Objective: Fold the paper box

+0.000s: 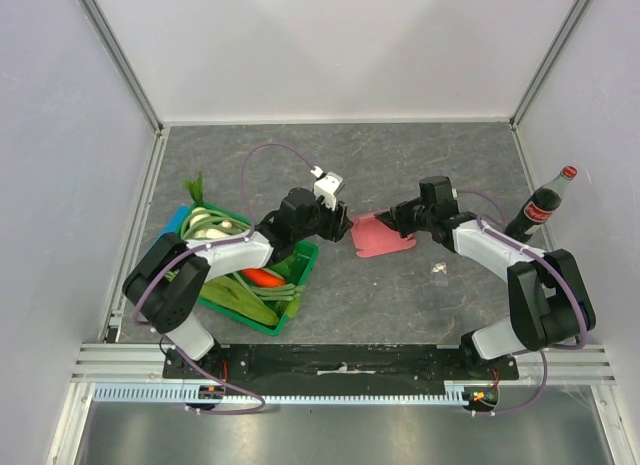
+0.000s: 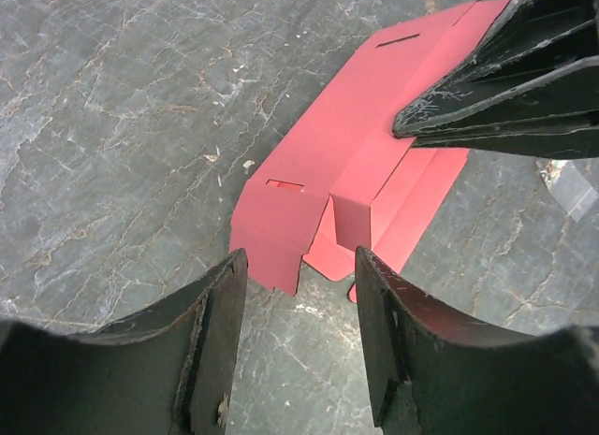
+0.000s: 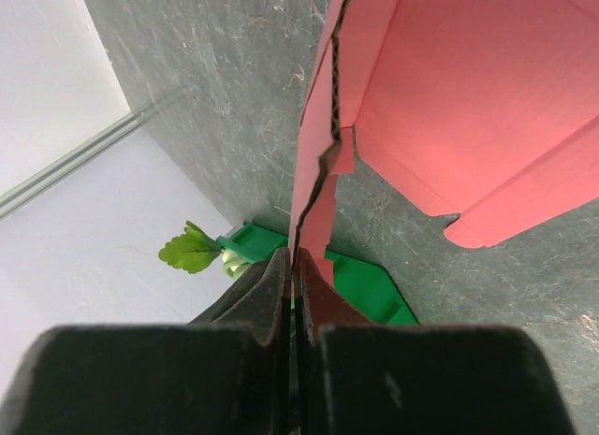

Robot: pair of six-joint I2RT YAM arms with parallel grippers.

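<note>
On the table [image 1: 430, 155], the right hand [image 3: 292, 267], seemingly closed, pinches the paper box [image 3: 468, 98].

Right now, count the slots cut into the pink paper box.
2. The near slot is on the paper box panel closest to the left gripper; the far slot is beside the right gripper. Others may be hidden.

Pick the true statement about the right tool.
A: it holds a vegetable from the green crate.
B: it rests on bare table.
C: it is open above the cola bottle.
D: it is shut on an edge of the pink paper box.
D: in the right wrist view, the right tool has its fingers pressed together on a thin edge of the paper box.
</note>
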